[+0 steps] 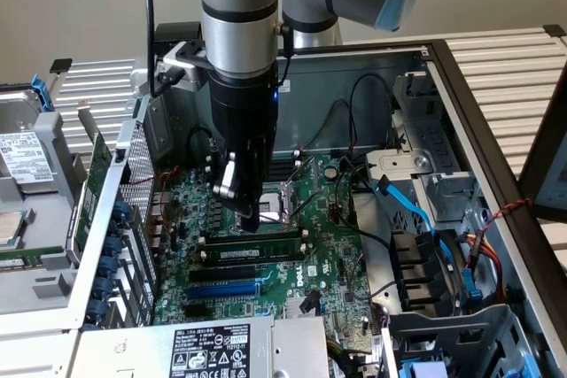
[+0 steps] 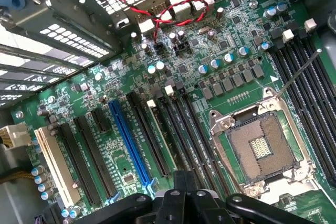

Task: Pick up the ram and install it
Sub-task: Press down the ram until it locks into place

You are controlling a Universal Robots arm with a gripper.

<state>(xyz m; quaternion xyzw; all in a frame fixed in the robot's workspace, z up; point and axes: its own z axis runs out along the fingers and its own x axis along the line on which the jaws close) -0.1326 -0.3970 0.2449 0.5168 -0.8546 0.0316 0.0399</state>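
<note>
Gripper (image 1: 251,217) fingers are pressed together, and their tips hover above the board near the ram (image 1: 257,243). That green stick is seated upright in a memory slot beside the CPU socket (image 1: 288,199) on the motherboard (image 1: 332,254).

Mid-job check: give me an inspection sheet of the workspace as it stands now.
Surface: green motherboard inside an open PC case.
Job's things: ram lying along a slot beside the empty CPU socket.
Clutter: nothing seen.
Grippers: gripper shut, tip above the board near the ram.
Cables: blue cable; red-black wires.
Surroundings: power supply; drive at the exterior view's left.
</note>
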